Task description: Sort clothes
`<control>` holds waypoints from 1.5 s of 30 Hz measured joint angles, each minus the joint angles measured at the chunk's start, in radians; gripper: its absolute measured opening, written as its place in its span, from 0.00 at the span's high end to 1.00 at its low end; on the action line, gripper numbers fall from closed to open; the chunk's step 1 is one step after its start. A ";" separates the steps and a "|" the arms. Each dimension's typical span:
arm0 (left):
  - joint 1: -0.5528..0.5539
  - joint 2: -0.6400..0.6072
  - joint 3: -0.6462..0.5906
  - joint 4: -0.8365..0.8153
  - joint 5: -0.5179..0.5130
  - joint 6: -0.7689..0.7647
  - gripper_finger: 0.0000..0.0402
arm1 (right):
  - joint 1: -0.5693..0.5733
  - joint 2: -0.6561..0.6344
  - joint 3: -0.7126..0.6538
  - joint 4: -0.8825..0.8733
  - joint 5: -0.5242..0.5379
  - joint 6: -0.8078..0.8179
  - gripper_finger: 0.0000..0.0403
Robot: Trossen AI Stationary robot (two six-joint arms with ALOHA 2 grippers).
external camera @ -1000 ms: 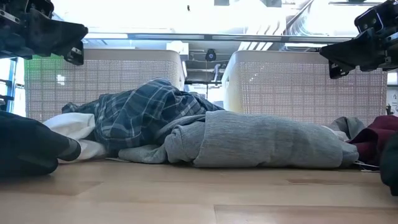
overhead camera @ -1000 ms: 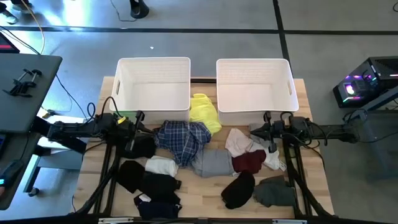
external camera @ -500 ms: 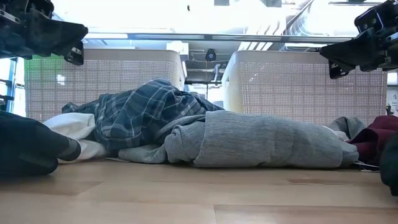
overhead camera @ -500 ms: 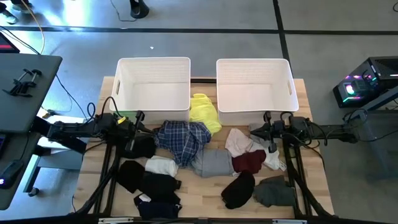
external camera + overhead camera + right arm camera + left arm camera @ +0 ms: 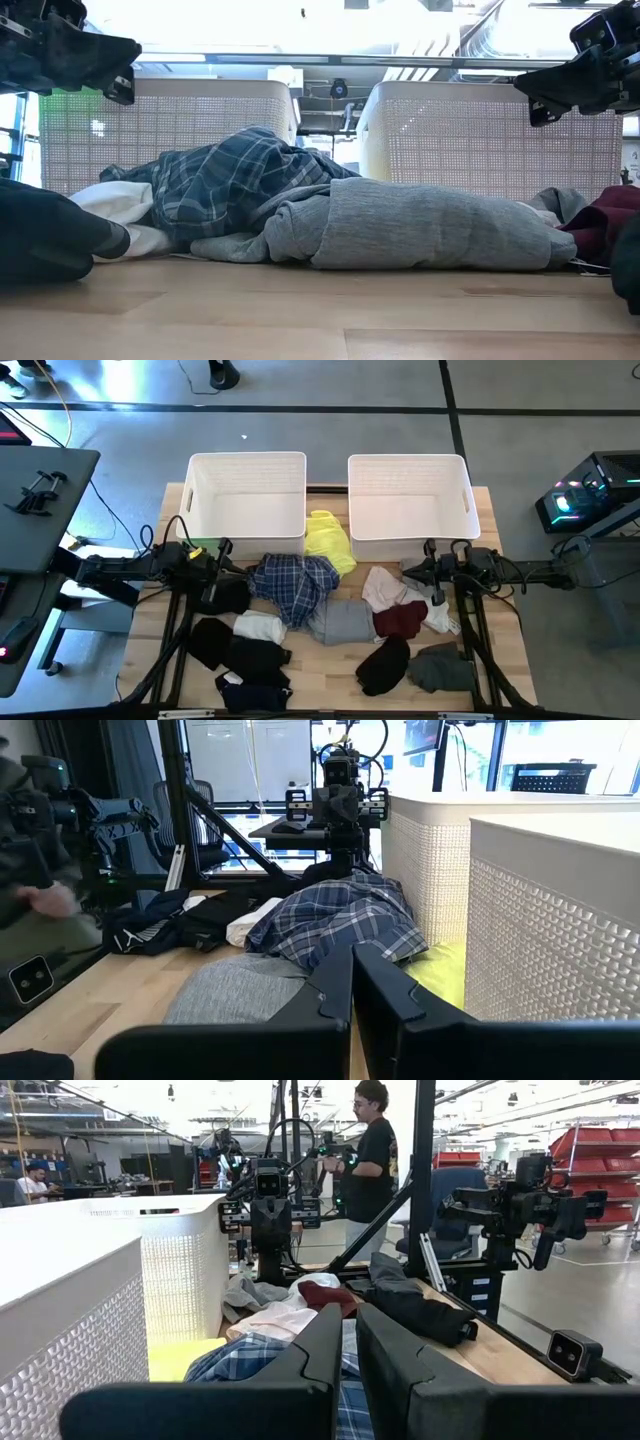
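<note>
- High view: the left gripper [image 5: 222,547] hangs at centre left of the frame, just in front of the left bin [image 5: 247,500]; its fingers [image 5: 318,1350] are nearly pressed together, with nothing between them.
- The right gripper [image 5: 429,547] hangs at centre right, before the right bin [image 5: 408,500], fingers [image 5: 335,982] shut tight and empty.
- The clothes lie heaped on the counter [image 5: 330,680] in the lower middle of the frame: a yellow garment [image 5: 328,540] between the bins, a blue plaid shirt [image 5: 293,582] and a grey garment [image 5: 343,620] at centre, a maroon piece [image 5: 400,619] and a pale pink one [image 5: 385,588] to the right, a white piece [image 5: 258,626] and several black pieces [image 5: 240,656] at lower left.
- Both bins look empty, so sorting seems not to have begun; the arms appear parked at the start.
- The next move would call for one gripper to spread its fingers, drop onto a nearby garment, perhaps the black piece [image 5: 225,596] under the left arm, and pinch a fold.
</note>
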 joint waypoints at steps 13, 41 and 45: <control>0.000 0.000 0.000 0.000 0.000 0.000 0.93 | 0.000 0.000 0.000 0.000 0.000 0.000 1.00; 0.000 0.000 0.000 0.049 0.001 -0.122 0.93 | 0.090 0.053 -0.001 0.391 -0.186 0.464 1.00; -0.002 0.000 0.000 0.102 0.001 -0.150 0.93 | 0.216 0.183 -0.001 0.541 -0.171 0.420 1.00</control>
